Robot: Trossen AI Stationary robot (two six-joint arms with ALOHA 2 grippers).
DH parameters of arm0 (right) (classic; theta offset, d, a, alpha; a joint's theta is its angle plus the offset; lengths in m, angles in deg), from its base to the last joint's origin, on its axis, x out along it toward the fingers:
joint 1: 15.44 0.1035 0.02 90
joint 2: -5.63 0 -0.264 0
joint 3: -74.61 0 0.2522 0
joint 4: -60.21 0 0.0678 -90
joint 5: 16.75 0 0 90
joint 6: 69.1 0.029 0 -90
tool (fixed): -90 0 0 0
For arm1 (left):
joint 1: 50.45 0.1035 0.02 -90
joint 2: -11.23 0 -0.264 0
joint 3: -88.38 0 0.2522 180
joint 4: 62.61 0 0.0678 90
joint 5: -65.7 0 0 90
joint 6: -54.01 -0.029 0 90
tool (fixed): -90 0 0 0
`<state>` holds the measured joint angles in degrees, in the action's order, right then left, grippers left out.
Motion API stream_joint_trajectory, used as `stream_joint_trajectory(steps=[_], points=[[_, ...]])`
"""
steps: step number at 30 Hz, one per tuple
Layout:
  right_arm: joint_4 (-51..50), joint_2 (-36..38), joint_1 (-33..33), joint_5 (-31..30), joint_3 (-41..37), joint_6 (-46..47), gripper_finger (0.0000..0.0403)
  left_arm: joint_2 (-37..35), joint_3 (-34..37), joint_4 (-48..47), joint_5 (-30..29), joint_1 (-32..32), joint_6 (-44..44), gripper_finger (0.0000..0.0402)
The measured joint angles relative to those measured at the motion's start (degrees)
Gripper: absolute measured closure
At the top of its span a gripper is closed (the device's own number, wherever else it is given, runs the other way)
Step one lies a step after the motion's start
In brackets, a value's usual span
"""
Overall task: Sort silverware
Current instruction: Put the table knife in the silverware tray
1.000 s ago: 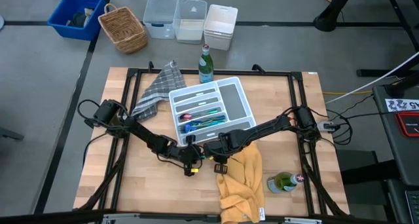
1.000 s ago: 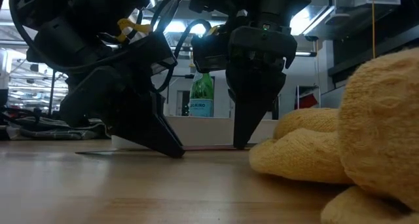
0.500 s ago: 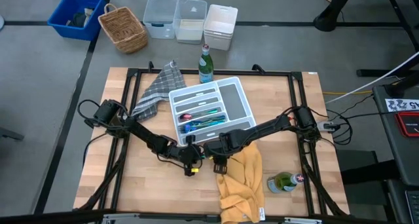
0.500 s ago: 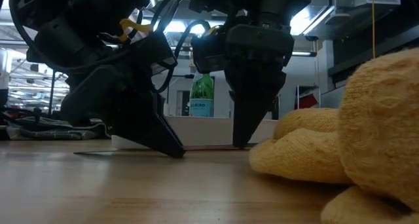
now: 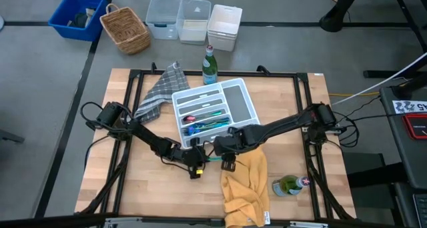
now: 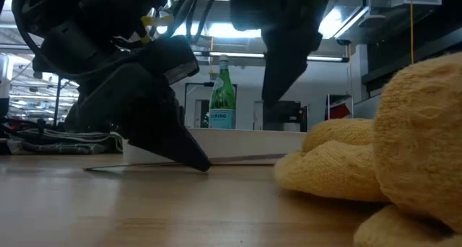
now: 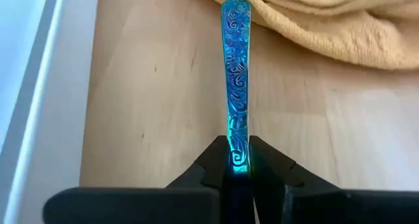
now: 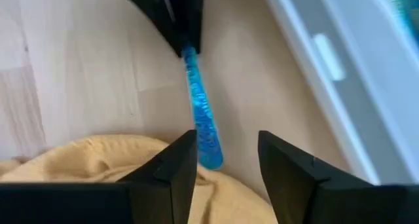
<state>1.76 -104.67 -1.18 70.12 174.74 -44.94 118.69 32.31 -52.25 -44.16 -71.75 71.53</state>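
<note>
A bright blue patterned piece of silverware (image 7: 236,73) lies low over the table between my two grippers, its free end next to a yellow cloth (image 7: 327,21). My left gripper (image 5: 195,167) is shut on its other end. My right gripper (image 8: 226,162) is open and empty above the free end (image 8: 208,149), with one finger on either side and clear of the table in the low view (image 6: 280,95). The white divided tray (image 5: 240,101) just beyond holds several more blue and purplish pieces (image 5: 203,118). My left gripper pinches the blue handle at one end (image 7: 237,157) between its two fingers. The fingers slant down from the table's left and lie along the handle, which runs straight on toward the yellow cloth. The handle sits about level just over the wood (image 6: 245,159); whether it touches, I cannot tell.
The yellow cloth (image 5: 245,185) lies bunched at the front right. A green bottle (image 5: 288,185) lies on its side to the right of it. Another green bottle (image 5: 211,65) stands behind the tray, and a grey checked cloth (image 5: 160,88) lies at the far left. Bare wood shows at the front left.
My right gripper has risen from the table beside the blue piece and now hangs well above it, shifted slightly toward the tray. My left gripper has stayed low, still shut on the blue piece.
</note>
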Motion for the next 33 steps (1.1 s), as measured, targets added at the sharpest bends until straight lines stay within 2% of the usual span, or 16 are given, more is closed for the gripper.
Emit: stream_joint_trajectory(steps=[13,23,29,33], points=[[-6.02,8.31,-0.02,-4.96,0.00,-0.02,0.0240,-0.09,-4.06,1.73,0.03,0.28,-1.48,0.0365],[-12.40,16.82,-0.02,-8.44,0.00,-0.69,0.0240,-0.72,-8.89,1.77,-0.18,3.43,-2.79,0.0359],[-17.59,25.13,-0.02,-8.59,0.00,-2.03,0.0240,-5.17,-10.22,1.67,-0.24,7.01,-4.25,0.0358],[-21.03,32.22,-0.02,-12.32,-0.02,-2.19,0.0240,-10.33,-10.32,-0.33,-0.31,10.39,-5.34,0.0357]])
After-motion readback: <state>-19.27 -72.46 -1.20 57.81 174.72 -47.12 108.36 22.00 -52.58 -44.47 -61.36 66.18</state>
